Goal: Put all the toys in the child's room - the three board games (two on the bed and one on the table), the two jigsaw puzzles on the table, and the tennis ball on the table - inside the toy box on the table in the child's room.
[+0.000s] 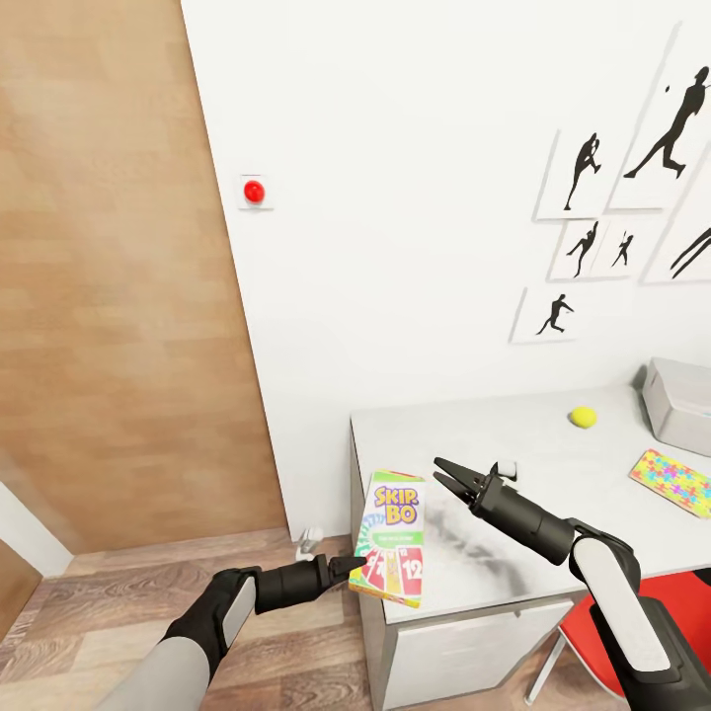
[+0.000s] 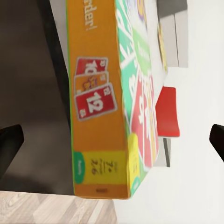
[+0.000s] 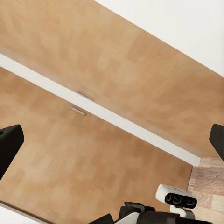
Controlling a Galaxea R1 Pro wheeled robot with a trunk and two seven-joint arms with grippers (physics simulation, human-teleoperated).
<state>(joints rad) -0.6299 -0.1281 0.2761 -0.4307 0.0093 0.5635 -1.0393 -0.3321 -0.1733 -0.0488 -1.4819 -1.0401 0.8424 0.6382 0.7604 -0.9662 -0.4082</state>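
The Skip-Bo board game (image 1: 392, 536) lies at the near left corner of the pale grey table (image 1: 533, 464), its lower corner jutting a little past the edge. My left gripper (image 1: 352, 568) is at that corner, open; in the left wrist view the box (image 2: 112, 107) sits between the widely spread fingers (image 2: 9, 144) without touching them. Over the table just right of the box, my right gripper (image 1: 451, 475) hovers open and empty. The tennis ball (image 1: 583, 417) rests farther back. A jigsaw puzzle (image 1: 673, 481) lies at the right, in front of the grey toy box (image 1: 679, 403).
A tall wooden wardrobe (image 1: 109, 296) fills the left, with wood floor (image 1: 89, 612) in front of it. A red chair (image 1: 671, 602) stands under the table's near right. The white wall carries a red button (image 1: 254, 191) and silhouette posters (image 1: 612, 197).
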